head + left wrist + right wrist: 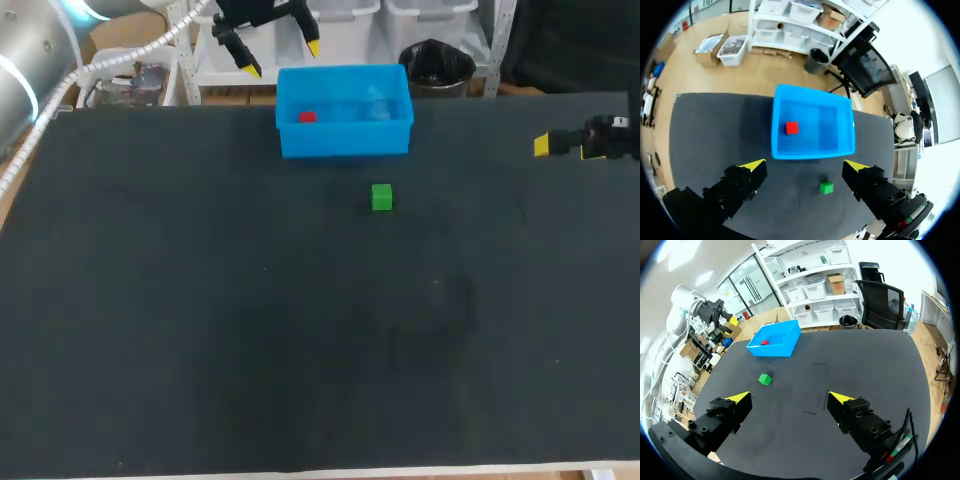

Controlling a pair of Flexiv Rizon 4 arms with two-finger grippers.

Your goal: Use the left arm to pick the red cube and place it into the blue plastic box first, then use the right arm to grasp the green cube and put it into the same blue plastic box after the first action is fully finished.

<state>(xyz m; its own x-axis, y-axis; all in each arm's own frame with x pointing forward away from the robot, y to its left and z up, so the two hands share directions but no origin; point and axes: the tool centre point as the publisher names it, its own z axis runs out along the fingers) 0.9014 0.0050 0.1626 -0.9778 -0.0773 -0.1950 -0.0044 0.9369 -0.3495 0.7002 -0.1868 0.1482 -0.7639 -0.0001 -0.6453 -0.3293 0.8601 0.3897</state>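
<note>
left gripper (805, 165): fingers spread wide, holding nothing
red cube (792, 128): inside the blue plastic box (812, 92), ahead of the left fingers
green cube (826, 188): on the black table (300, 350), under the gap between the left fingers, near the box but apart
right gripper (790, 398): fingers wide apart, empty, green cube well ahead

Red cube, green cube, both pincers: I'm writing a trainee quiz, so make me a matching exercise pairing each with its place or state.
1. red cube
2. green cube
3. left pincer
4. right pincer

A. open, at the right edge of the table
B. on the table, outside the blue plastic box
C. open, raised by the far left corner of the blue plastic box
D. inside the blue plastic box

Pairs: 1-D, 2-B, 3-C, 4-A
</note>
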